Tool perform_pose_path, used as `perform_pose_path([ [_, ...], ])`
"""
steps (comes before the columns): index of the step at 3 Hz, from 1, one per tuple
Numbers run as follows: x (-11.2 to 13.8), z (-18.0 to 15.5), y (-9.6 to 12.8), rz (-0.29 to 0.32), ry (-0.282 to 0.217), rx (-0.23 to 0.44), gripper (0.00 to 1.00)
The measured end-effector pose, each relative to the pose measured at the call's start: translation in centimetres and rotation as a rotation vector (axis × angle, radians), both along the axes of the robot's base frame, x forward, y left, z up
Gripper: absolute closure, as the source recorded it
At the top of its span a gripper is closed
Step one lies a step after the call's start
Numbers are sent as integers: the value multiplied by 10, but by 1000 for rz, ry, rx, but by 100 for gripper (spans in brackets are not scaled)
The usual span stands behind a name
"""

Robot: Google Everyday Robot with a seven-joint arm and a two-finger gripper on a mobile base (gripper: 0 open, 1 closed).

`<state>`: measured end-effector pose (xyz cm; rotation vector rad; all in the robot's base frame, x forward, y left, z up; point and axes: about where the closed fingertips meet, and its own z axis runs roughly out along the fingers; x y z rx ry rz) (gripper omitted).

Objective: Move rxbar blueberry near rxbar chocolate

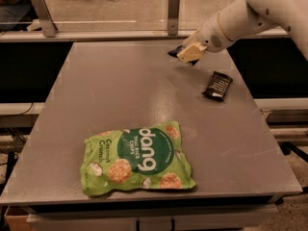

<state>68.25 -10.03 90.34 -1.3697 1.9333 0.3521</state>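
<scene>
A grey counter fills most of the frame. In its lower middle, a little left of centre, a green bag of Dang coconut crunch Thai rice chips lies flat with its printed face up, close to the near edge.

At the upper left, behind the counter's far edge, a metal post stands on a rail, and a second post stands at the upper centre.

Right of that second post, the hand hangs over the far right part of the counter. Its tan fingers are clamped on the rxbar blueberry. One dark end of the bar sticks out to the left of the fingers, and most of the wrapper is hidden behind them. The bar is held up off the surface.

Just lower right of the hand, the rxbar chocolate lies flat on the counter near the right edge. It is tilted, with rows of white text showing. The two bars are near each other but apart.

The white arm runs from the hand to the upper right corner.
</scene>
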Motion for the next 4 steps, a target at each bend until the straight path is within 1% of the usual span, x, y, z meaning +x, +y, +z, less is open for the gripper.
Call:
perform_pose_path([
  [1, -6, -22, -14, -4, 45, 28, 84],
  [2, -9, -37, -25, -8, 74, 39, 60],
  [3, -12, -40, -35, -15, 85, 36, 37],
  [4, -14, -42, -40, -20, 92, 37, 13],
])
